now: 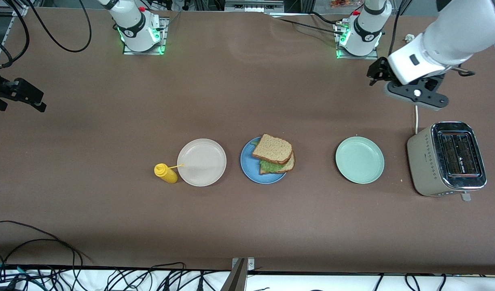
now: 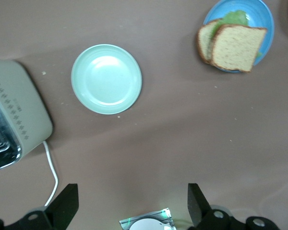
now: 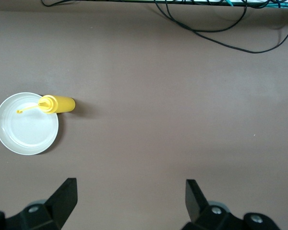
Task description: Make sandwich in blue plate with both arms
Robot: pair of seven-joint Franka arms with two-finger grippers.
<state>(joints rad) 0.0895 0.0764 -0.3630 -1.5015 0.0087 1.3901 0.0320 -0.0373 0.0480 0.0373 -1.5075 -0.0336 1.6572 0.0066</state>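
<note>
2 brown wholemeal slices with green lettuce (image 1: 274, 154) sit stacked, offset, on the round blue plate (image 1: 249, 169): light, soft, crushable, best held gently at crusts. The left gripper (image 2: 129, 203) over bare table near the toaster's (image 1: 447, 158) cord and the right gripper (image 3: 129, 201) over bare table at its own end are both spread, empty.

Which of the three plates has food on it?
The blue plate, the middle one, holds the sandwich. The white plate beside the yellow bottle and the green plate near the toaster hold nothing.
</note>
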